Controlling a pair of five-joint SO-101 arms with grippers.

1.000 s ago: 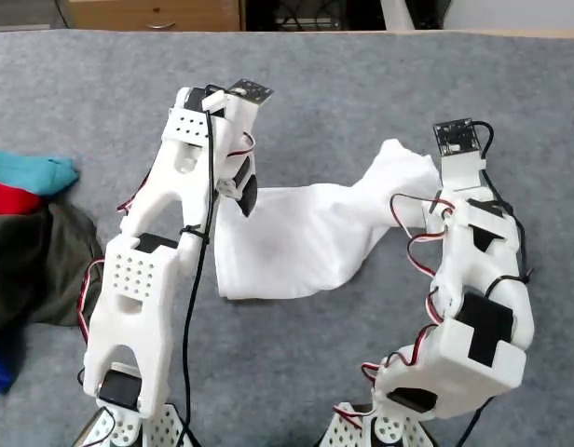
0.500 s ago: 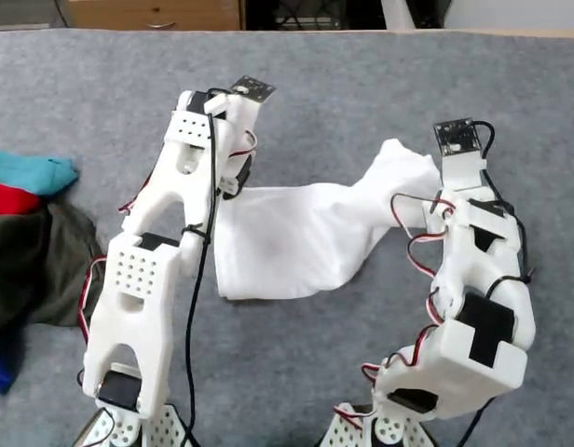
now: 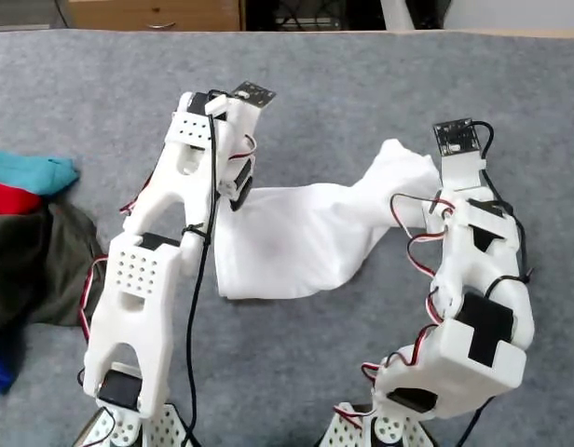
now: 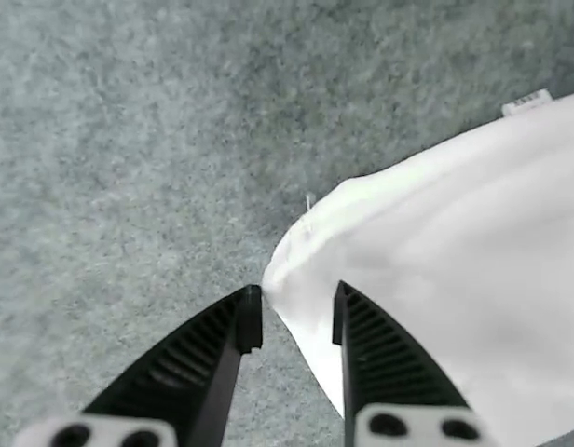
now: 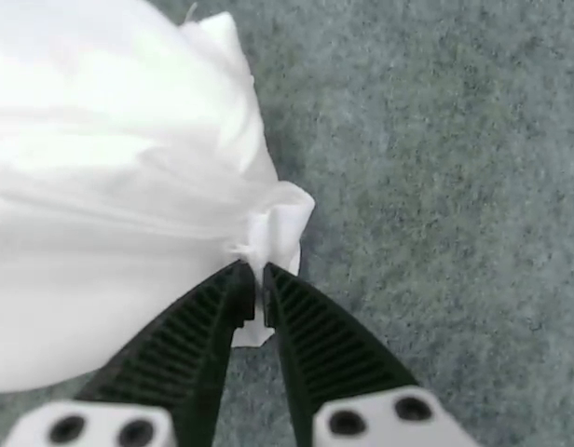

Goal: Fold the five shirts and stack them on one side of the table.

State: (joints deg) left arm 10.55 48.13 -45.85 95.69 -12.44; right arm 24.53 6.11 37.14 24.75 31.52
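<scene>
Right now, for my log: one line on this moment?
left gripper open at white shirt corner | right gripper shut on white shirt

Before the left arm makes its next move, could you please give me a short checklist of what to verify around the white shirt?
1. Right gripper shut on the shirt's edge: ok.
2. Shirt corner between the left gripper's open jaws: ok.
3. Left gripper holding cloth: not ok, it is open.
4. Shirt lying flat: not ok, bunched near the right gripper.
5. Pile at the table's left edge apart from the shirt: ok.
6. Left fingertips touching the table: cannot tell.
</scene>
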